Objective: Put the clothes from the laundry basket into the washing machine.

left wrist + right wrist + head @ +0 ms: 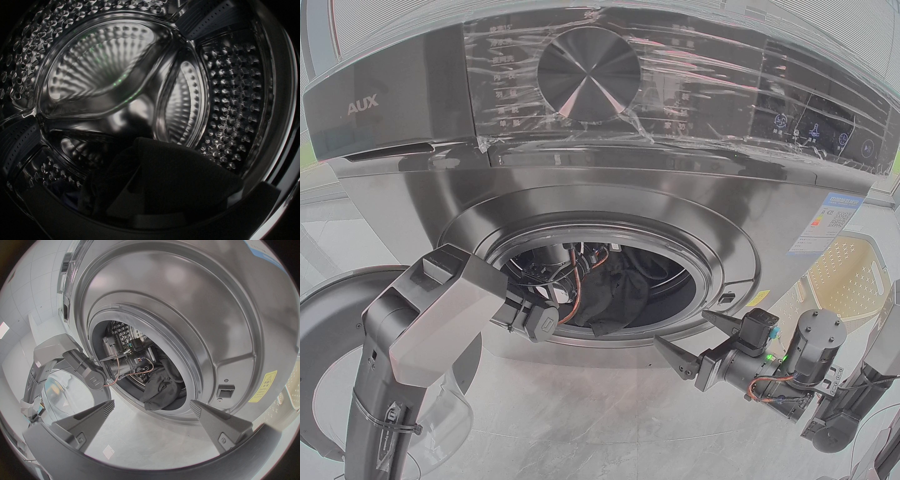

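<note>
The washing machine [625, 187] stands in front of me with its round opening uncovered. A dark garment [615, 300] hangs over the lower lip of the drum, partly inside and partly out, and it shows again as the dark garment [161, 390] in the right wrist view. My left arm [437, 306] reaches through the opening, its wrist [550, 294] inside the drum beside the cloth. In the left wrist view, dark cloth [178, 178] lies low before the perforated steel drum [118, 72]. My right gripper [681, 327] hovers open and empty just outside the opening, below and right of the garment.
The machine's door [331, 350] is swung open at the left, behind my left arm. A cream perforated laundry basket [850, 275] stands to the right of the machine. Pale tiled floor [581, 412] lies below the opening.
</note>
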### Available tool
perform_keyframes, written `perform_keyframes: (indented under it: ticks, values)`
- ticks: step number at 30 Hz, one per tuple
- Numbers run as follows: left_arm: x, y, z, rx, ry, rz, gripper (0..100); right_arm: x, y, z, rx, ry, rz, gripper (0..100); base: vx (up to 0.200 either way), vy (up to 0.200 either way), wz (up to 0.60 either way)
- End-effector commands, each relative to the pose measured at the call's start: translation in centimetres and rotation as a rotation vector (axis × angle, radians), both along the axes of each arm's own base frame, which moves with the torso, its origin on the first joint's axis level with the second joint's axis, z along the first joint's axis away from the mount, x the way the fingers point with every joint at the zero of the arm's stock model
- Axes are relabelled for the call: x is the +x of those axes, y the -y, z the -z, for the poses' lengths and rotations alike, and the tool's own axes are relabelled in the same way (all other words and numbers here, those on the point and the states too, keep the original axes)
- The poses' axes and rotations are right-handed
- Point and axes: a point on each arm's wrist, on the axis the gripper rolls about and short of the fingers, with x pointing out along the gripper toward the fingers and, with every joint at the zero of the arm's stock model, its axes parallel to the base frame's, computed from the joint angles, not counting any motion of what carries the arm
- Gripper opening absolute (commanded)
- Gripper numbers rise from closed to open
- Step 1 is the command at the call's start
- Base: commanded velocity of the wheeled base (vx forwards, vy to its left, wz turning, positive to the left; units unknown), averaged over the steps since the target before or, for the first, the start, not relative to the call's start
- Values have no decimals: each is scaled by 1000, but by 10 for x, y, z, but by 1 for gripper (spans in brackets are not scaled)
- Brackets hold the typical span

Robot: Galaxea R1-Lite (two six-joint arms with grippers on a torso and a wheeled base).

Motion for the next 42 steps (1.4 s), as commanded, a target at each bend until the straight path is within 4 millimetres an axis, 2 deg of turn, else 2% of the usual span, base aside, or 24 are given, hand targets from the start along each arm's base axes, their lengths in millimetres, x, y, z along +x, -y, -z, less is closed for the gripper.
perform_keyframes:
  ticks: [1, 5, 6, 10, 15, 18, 19, 21, 28, 29, 34, 35, 42]
  values:
    - [9, -1, 5, -7, 5, -17, 0, 0, 0, 1, -3, -4, -2, 100, 0, 0, 0]
    - [6, -1, 7, 3, -14, -16, 0, 2, -1, 4, -8, -12, 0, 100, 0, 0, 0]
    - [5, -1, 7, 6, -19, -16, 100, 2, -1, 4, -8, -12, 0, 100, 0, 0, 0]
    - [-9, -4, 6, 39, -93, -2, 100, 2, -1, 4, -8, -12, 1, 100, 0, 0, 0]
    - [-23, -8, 13, 78, -198, 20, 100, 1, -2, 4, -9, -11, -5, 100, 0, 0, 0]
    - [-35, -13, 30, 141, -299, 46, 100, 1, -2, 4, -9, -13, -6, 100, 0, 0, 0]
    - [-35, -13, 30, 141, -299, 46, 100, 1, -2, 4, -9, -13, -6, 100, 0, 0, 0]
    - [-43, -16, 47, 182, -370, 98, 100, 1, -3, 6, -12, -18, -9, 100, 0, 0, 0]
    - [-41, -16, 71, 226, -407, 99, 100, 1, -3, 5, -10, -14, -8, 100, 0, 0, 0]
    - [-39, -15, 72, 230, -405, 98, 0, 1, -3, 5, -8, -12, -8, 100, 0, 0, 0]
    - [-36, -12, 72, 218, -387, 104, 0, 1, -4, 4, -6, -9, -11, 100, 0, 0, 0]
    - [-27, -8, 62, 181, -332, 92, 0, 2, -4, 4, -5, -8, -9, 100, 0, 0, 0]
    - [-5, 0, 22, 55, -162, 30, 0, 2, -4, 1, 1, 3, -8, 100, 0, 0, 0]
